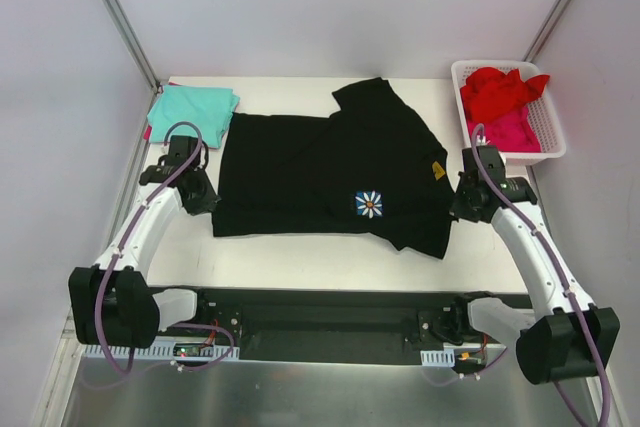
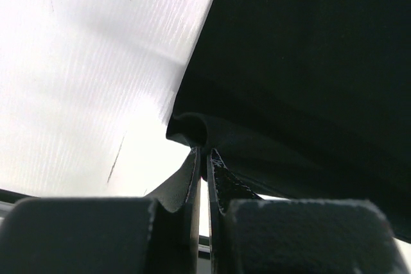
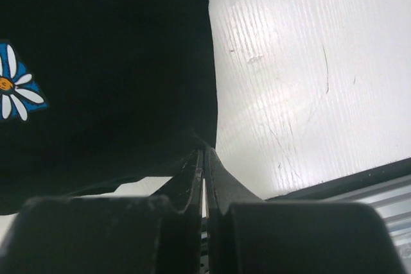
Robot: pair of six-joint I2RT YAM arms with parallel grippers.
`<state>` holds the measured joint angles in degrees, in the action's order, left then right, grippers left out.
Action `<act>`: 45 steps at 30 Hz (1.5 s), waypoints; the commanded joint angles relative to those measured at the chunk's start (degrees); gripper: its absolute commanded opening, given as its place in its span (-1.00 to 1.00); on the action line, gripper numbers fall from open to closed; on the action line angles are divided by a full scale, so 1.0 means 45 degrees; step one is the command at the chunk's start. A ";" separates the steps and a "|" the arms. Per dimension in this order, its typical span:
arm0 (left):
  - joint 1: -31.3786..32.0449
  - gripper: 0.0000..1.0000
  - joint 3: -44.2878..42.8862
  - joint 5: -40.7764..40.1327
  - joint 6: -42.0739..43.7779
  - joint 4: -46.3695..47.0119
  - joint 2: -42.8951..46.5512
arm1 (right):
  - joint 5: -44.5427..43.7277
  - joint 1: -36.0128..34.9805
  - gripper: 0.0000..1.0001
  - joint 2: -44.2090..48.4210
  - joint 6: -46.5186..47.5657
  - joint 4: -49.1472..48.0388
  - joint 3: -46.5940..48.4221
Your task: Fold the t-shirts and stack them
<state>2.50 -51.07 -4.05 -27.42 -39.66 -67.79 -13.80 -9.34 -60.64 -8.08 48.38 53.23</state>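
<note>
top view: the black shirt (image 1: 320,172) lies spread over the middle of the white table (image 1: 300,257), with its flower print (image 1: 369,204) toward the near right. a teal shirt (image 1: 192,109) lies folded at the far left corner, just beside the black shirt's far left edge. a basket (image 1: 548,142) stands at the far right with a red shirt (image 1: 500,92) and a pink shirt (image 1: 510,130) heaped in it. the left gripper (image 1: 207,199) is at the black shirt's near left edge and the right gripper (image 1: 458,209) at its right edge.

left wrist view: the left gripper (image 2: 202,152) is clamped on a pinched fold of the black shirt (image 2: 308,62). the cloth bunches just past the tips and the rest lies to the right on the table (image 2: 83,62).

right wrist view: the right gripper (image 3: 203,152) is clamped on the black shirt's (image 3: 115,62) edge. the flower print (image 3: 16,88) shows at the left and bare table (image 3: 302,75) at the right.
</note>
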 commanded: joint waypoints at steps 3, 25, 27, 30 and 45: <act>-0.0185 -1.00 -0.1149 0.0101 0.0312 0.0161 -0.0892 | 0.0177 0.0143 -0.99 -0.1151 0.0174 -0.0712 0.1314; -0.0185 -1.00 -0.3181 0.0159 0.0527 0.0649 -0.3976 | 0.0410 0.0163 -0.99 -0.3710 0.0193 -0.1317 0.2994; -0.0166 -1.00 -0.3475 0.0256 0.0527 0.0649 -0.4231 | 0.0411 0.0182 -0.99 -0.4023 0.0154 -0.1298 0.3131; -0.0166 -1.00 -0.3710 0.0237 0.0527 0.0649 -0.4622 | 0.0431 0.0162 -0.99 -0.4335 0.0193 -0.1318 0.3424; -0.0185 -1.00 -0.4179 0.0218 0.0449 0.0805 -0.5794 | 0.0431 0.0162 -0.99 -0.5527 0.0095 -0.1357 0.4381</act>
<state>2.50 -67.66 -3.05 -26.15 -36.18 -92.97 -11.35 -8.91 -85.34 -7.86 42.68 70.13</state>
